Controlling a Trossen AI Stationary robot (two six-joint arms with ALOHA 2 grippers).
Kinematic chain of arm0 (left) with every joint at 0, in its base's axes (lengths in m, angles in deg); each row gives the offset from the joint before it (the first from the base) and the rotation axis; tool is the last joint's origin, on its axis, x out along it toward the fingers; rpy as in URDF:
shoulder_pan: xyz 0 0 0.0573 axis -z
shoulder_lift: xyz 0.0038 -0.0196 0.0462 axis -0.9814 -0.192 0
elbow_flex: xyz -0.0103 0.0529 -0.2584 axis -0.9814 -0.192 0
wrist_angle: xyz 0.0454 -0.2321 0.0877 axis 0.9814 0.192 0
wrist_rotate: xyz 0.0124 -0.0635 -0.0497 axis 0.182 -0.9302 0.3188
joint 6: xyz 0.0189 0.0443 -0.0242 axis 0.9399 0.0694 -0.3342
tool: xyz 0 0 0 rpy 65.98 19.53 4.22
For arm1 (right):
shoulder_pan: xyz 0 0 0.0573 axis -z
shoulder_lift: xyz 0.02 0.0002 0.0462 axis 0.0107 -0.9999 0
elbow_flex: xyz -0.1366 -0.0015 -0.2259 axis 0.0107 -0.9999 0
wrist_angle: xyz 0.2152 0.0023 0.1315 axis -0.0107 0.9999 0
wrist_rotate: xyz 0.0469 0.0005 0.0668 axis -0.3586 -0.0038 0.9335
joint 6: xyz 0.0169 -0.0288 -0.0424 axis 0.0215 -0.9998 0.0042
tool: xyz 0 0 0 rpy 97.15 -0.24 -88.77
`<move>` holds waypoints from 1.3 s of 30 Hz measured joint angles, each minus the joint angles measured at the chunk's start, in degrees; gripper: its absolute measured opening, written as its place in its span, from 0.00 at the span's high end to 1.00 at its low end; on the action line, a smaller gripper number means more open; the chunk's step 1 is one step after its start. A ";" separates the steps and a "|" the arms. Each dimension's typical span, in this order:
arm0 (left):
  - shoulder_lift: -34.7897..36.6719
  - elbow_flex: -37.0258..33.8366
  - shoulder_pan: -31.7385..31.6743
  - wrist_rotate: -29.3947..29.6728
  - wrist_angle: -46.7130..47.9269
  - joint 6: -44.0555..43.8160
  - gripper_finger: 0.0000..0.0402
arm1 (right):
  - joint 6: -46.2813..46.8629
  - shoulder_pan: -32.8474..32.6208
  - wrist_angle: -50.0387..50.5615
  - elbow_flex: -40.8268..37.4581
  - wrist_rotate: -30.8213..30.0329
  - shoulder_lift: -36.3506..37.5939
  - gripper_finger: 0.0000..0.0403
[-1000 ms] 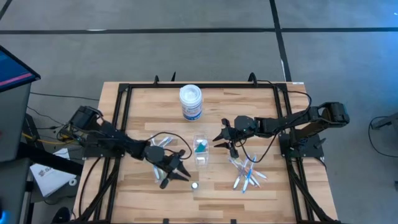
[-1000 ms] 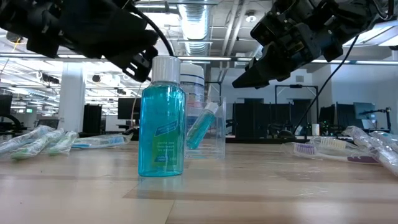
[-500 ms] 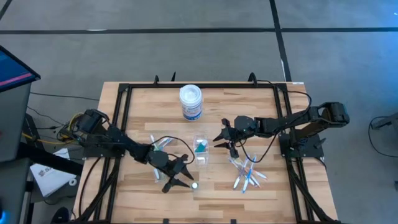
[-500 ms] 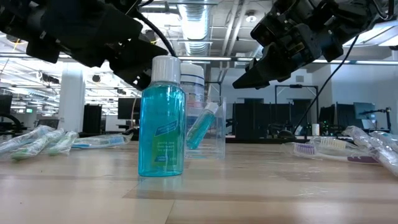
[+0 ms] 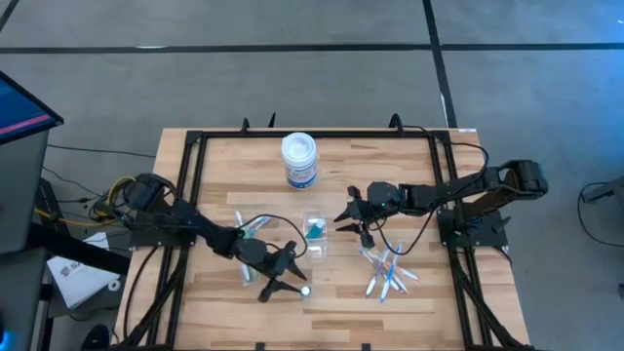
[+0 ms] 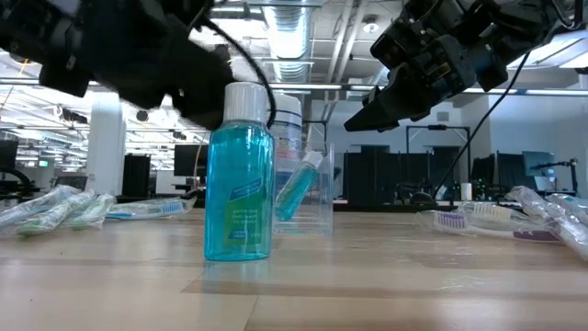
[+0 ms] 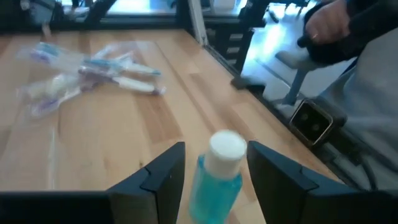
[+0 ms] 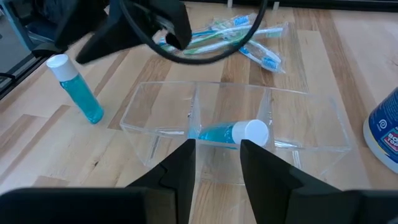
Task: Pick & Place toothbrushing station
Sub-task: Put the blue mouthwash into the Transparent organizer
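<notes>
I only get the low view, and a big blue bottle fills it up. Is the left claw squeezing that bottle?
Observer: No. The left wrist view shows the left gripper open, with one finger on each side of the blue bottle's white cap and gaps between.
Operator: Where's the other claw?
Observer: From above, the right gripper hovers open beside the clear container, holding nothing.
Operator: What's inside it?
Observer: One small blue tube, lying in its middle compartment.
</notes>
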 joint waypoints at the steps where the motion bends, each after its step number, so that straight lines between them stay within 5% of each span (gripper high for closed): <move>1: -0.59 0.25 0.00 0.02 -0.43 0.02 0.58 | 0.01 0.00 0.01 0.00 0.01 0.01 0.71; 39: -4.24 2.95 1.92 1.31 -1.40 0.02 0.58 | 0.46 0.00 0.19 0.00 0.00 0.02 0.71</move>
